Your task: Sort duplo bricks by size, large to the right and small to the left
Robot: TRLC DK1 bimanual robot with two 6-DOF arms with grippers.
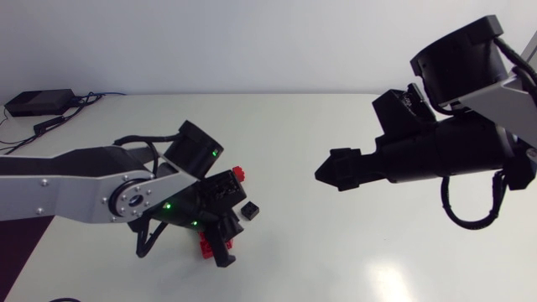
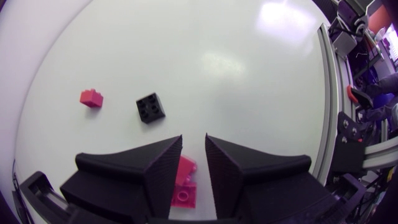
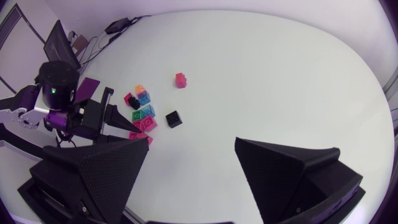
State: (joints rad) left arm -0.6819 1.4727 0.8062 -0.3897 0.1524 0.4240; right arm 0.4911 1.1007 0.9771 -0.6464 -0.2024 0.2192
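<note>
Straddling a pink brick (image 2: 188,169), the left hand (image 2: 194,138) is hovering open. The right hand (image 1: 334,172), open, is hanging at 3 o'clock.

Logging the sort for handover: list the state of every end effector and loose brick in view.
Left black wedge-fingered end effector: open, over pink plastic bricks
Right black wedge-fingered end effector: open, empty
Small black square plastic brick: loose on table, studs up
Small red plastic brick: loose on table, apart
</note>
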